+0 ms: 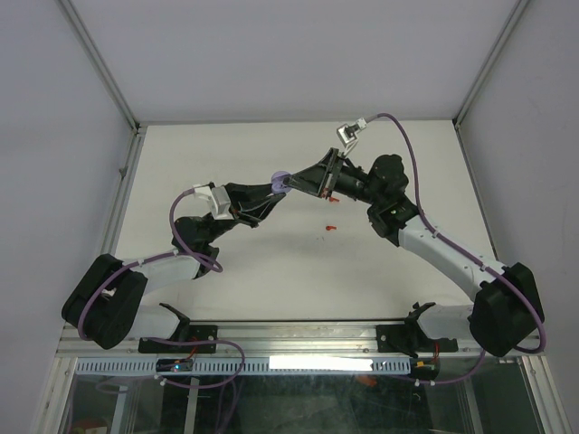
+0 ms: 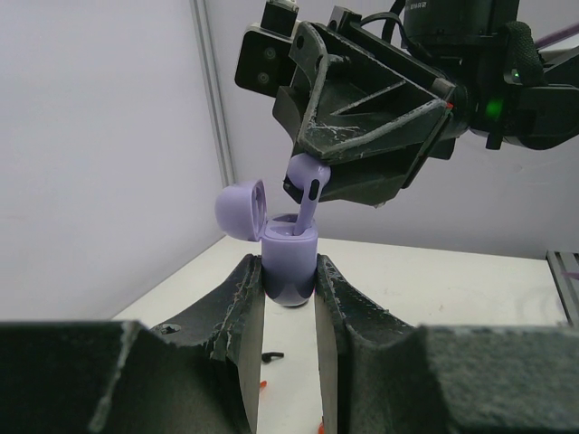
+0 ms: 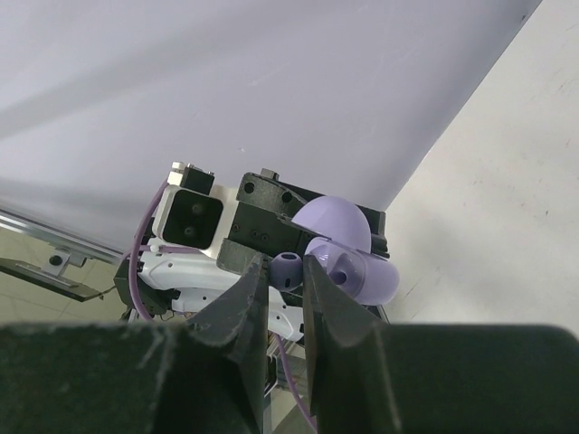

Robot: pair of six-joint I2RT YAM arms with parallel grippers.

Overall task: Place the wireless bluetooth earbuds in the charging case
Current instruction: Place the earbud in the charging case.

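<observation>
Now | right fingers [image 3: 237, 316] hold earbud [image 2: 306, 185] at open case [image 2: 288, 267] | red bits [image 1: 331, 227] below

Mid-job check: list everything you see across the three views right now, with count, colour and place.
charging case: 1, lilac, lid open, held upright above the table in the left gripper
earbud: 1, lilac, in the right gripper, stem pointing down into the case opening
small red pieces: at least 2, red, on the table below the grippers; too small to identify
small black pieces: at least 2, black, on the table under the right arm
table: 1, white, under both arms
left gripper: 1, black, closed on the case sides
right gripper: 1, black, closed on the earbud, above the case
</observation>
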